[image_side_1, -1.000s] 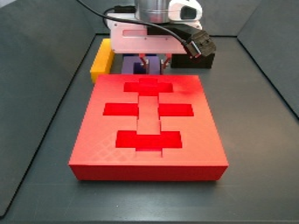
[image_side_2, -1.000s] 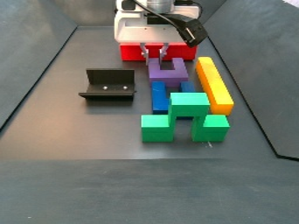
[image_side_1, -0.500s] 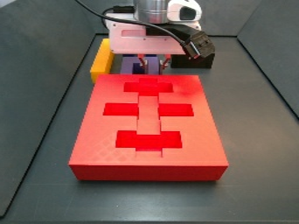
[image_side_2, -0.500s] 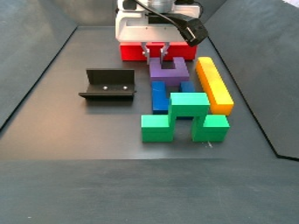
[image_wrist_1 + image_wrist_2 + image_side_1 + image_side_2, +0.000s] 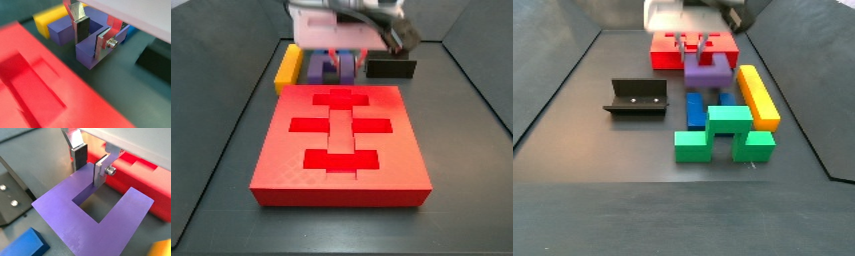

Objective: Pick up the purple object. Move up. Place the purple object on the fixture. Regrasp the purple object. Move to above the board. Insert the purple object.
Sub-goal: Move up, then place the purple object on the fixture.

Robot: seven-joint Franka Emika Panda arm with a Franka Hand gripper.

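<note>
Gripper (image 5: 90, 167) sits w/ its silver fingers (image 5: 99, 170) closed on one prong of the purple object (image 5: 100, 215), lifted off the floor just beside the board (image 5: 339, 140) in both side views. You'll see the fixture (image 5: 636, 98) well apart from it, w/ the green block (image 5: 722, 134) and yellow bar (image 5: 756, 95) nearby.
</note>
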